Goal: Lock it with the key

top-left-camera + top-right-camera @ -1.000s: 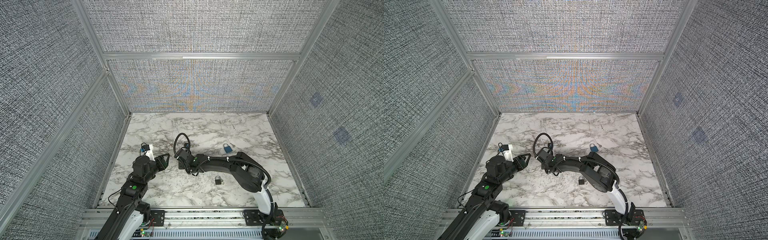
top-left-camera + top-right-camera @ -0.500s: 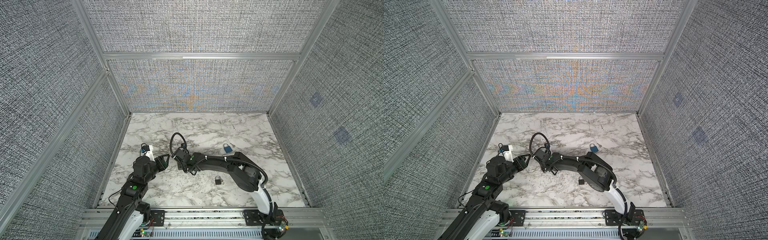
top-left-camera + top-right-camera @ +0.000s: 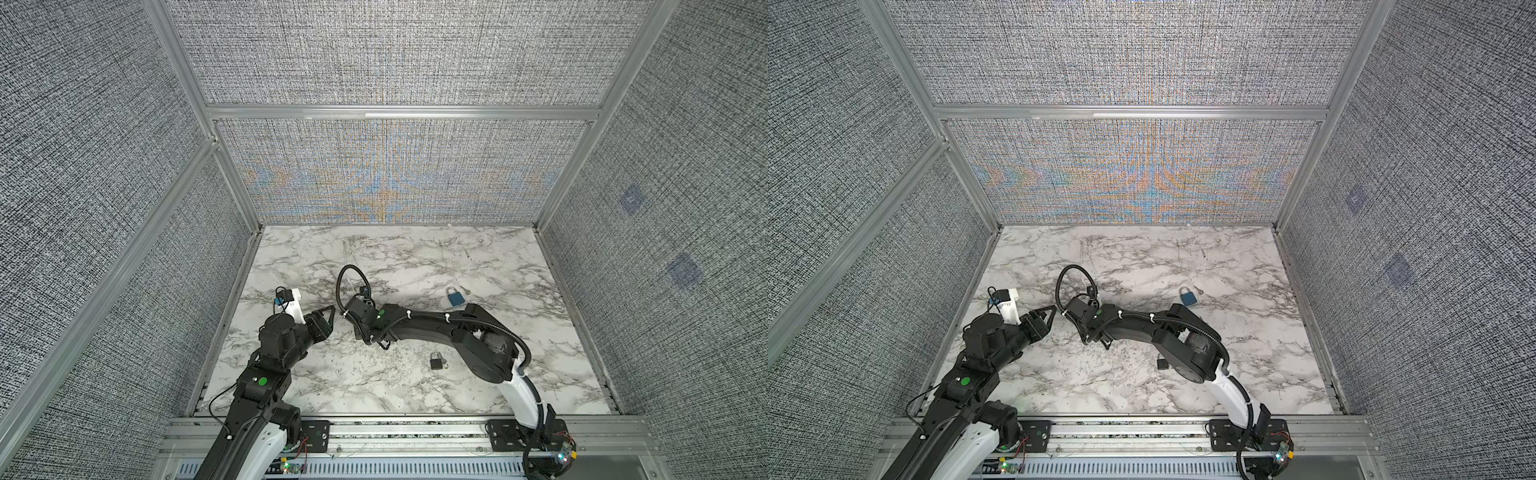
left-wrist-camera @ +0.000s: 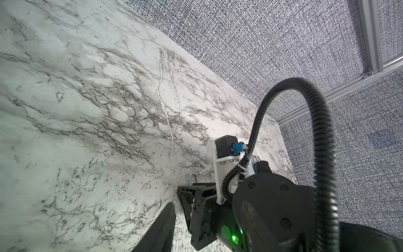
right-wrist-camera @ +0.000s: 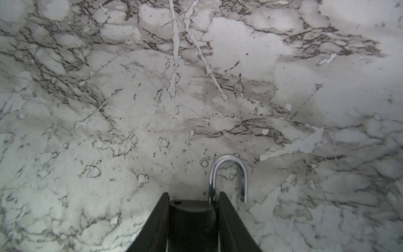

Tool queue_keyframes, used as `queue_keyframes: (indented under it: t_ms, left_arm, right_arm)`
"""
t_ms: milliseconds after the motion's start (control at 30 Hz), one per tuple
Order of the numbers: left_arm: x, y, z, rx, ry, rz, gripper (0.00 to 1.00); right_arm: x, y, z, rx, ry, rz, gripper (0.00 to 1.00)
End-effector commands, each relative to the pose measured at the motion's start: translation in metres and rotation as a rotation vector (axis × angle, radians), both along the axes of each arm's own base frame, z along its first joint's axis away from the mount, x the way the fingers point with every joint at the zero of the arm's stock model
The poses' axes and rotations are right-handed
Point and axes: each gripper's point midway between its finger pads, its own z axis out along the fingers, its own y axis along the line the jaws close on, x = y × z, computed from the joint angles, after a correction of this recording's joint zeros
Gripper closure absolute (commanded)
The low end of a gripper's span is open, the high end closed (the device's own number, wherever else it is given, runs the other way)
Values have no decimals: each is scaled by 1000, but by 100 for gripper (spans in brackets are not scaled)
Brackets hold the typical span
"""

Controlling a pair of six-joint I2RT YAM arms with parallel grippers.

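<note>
Though open-shackled, padlock (image 5: pixel 192 216) between right fingers (image 5: pixel 231 220).

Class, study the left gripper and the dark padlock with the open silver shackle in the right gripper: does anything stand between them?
Nothing visible does. Only bare white marble tabletop shows between the open left gripper and the dark padlock with the open silver shackle, clamped in the right gripper.

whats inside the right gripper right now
A dark padlock sits between the fingers of the right gripper, its silver shackle sticking out with one end free. The padlock's lower body and any keyhole are covered by the fingers.
</note>
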Motion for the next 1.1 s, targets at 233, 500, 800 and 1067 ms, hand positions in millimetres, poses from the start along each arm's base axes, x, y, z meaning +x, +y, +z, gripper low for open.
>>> queue_keyframes:
  t_ms: [233,500,800,1067]
  left_arm:
    - [0,0,-4,23,18,-5,49]
    - [6,-12,-12,-5,64,-61,51]
    - [9,-28,-33,-2,129,-147,53]
    - [8,-34,-35,8,128,-197,53]
  right_arm:
    - [-25,-31,-18,-84,107,-1,81]
    - [-23,-32,12,23,79,25,82]
    - [-31,-47,20,-1,85,90,82]
    - [-51,-63,15,-11,128,151,80]
